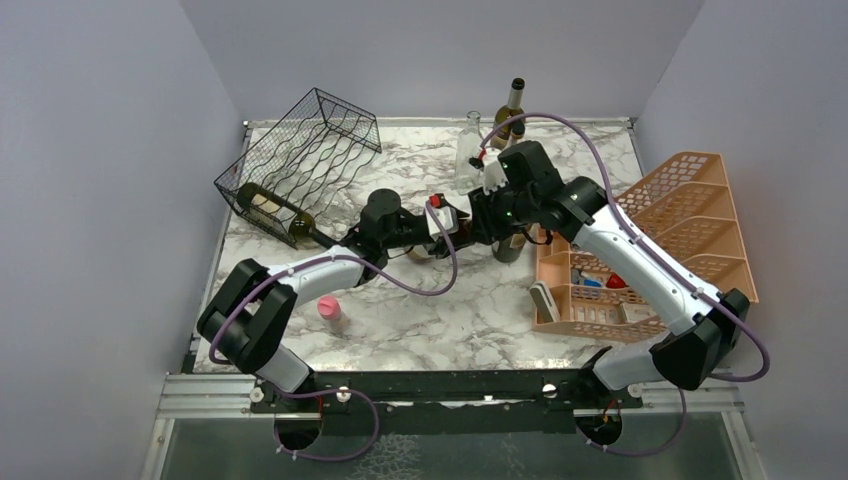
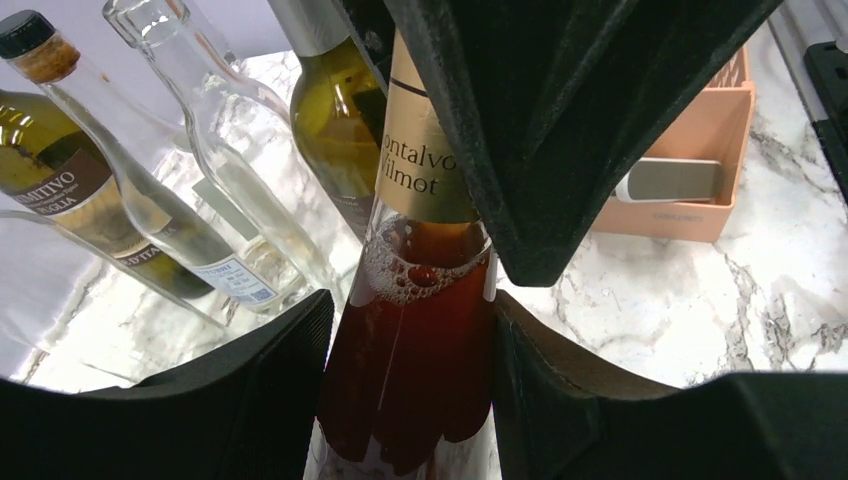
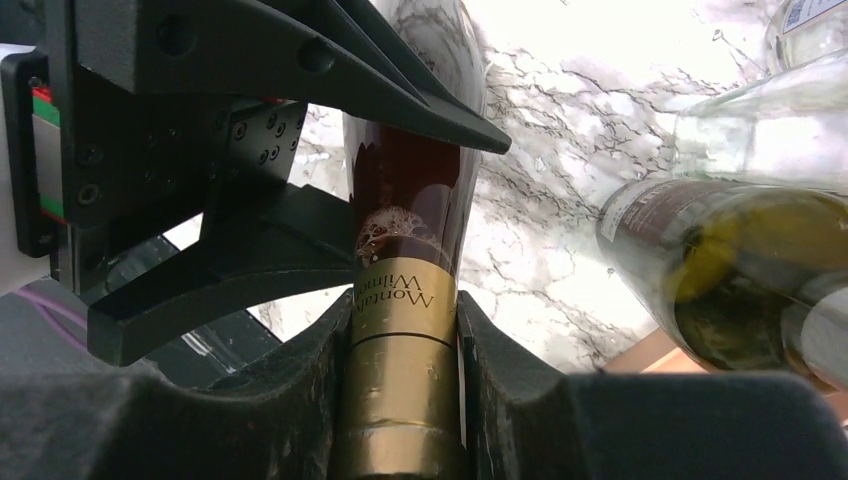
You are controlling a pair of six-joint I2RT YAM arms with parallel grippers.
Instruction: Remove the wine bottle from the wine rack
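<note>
Left gripper (image 2: 410, 312), own wrist camera: jaws pressed onto the shoulder of the wine bottle (image 2: 408, 400), just below its gold foil, where I judge the wider glass carries weight best. Right wrist camera: right gripper (image 3: 405, 330) pinches the foil neck, so I hold the bottle at two points, probably for a hand-over. Overhead: both arms meet above the table (image 1: 480, 320), well apart from the wine rack (image 1: 310, 140), tilted at far left, a green bottle (image 1: 272, 208) in a low cell.
</note>
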